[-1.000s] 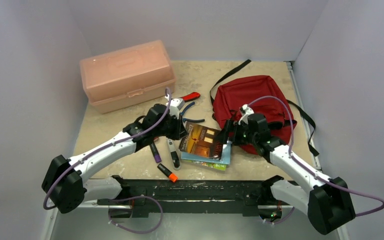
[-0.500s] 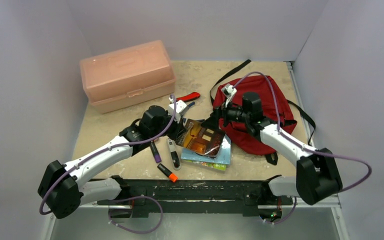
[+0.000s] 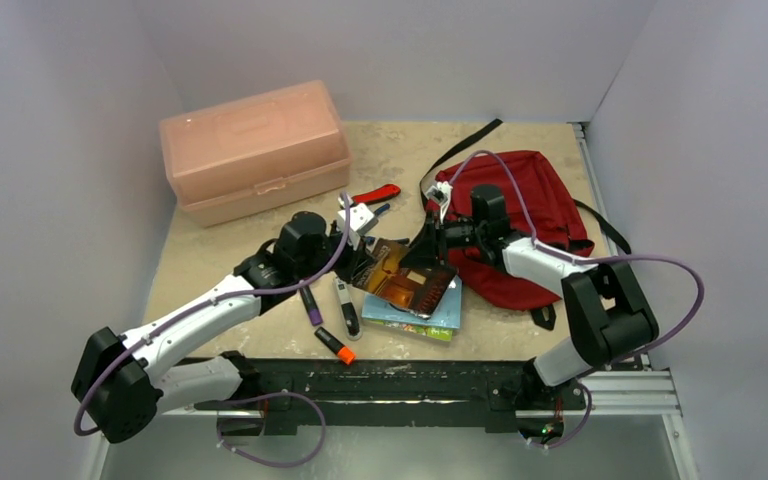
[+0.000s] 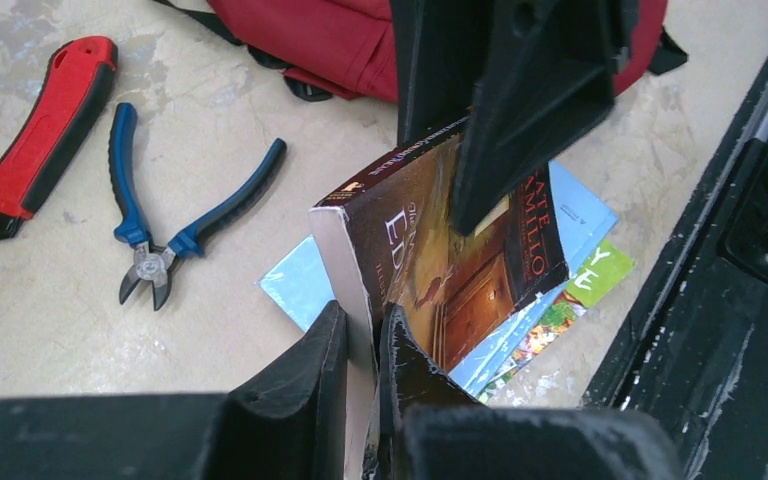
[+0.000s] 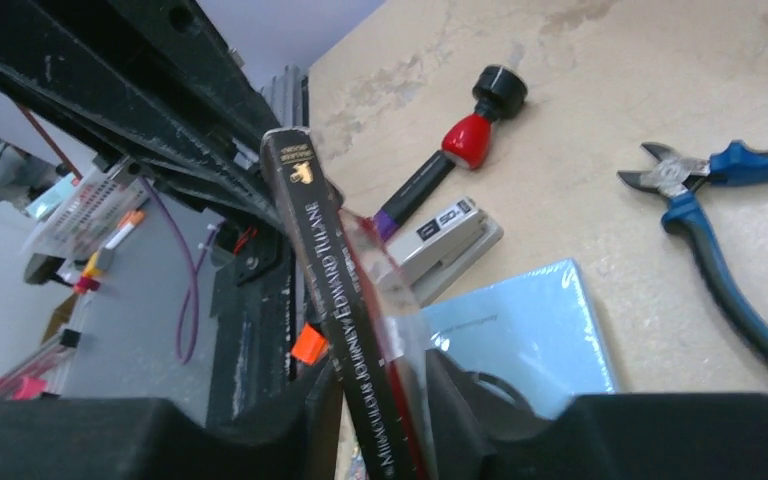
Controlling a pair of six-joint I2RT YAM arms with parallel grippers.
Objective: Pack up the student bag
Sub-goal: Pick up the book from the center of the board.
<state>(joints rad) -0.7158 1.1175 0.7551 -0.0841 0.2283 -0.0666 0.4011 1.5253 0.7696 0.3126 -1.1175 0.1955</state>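
The left gripper [image 3: 365, 262] is clenched on a brown paperback book [image 3: 412, 283]. In the left wrist view its 2 fingers [image 4: 310, 385] press one corner of this book, by the pale page edge, from both sides. The right gripper [image 3: 428, 250] meets the same book from the opposite end. In the right wrist view its 2 fingers [image 5: 295, 420] stand close against the spine on either side, so it also is grasping the book. The book sits tilted in the lower middle of the top view. One side of it is raised over a light blue booklet [image 3: 438, 316] and a green booklet [image 3: 426, 331] that lie flat under it. The student bag [image 3: 550, 215] lies on the table [image 3: 400, 150] to the right of the centre, just behind the right gripper. Its black straps spread toward the back and the right edge. A pink box [image 3: 255, 150] with its lid closed stands at the upper left. A red knife [image 4: 50, 120] and blue pliers [image 4: 175, 225] lie side by side, apart from each other, between the box and the bag. Left of the booklets there are a purple marker [image 3: 312, 303], a grey and white stapler and a marker with an orange cap [image 3: 335, 345], all near the front edge.
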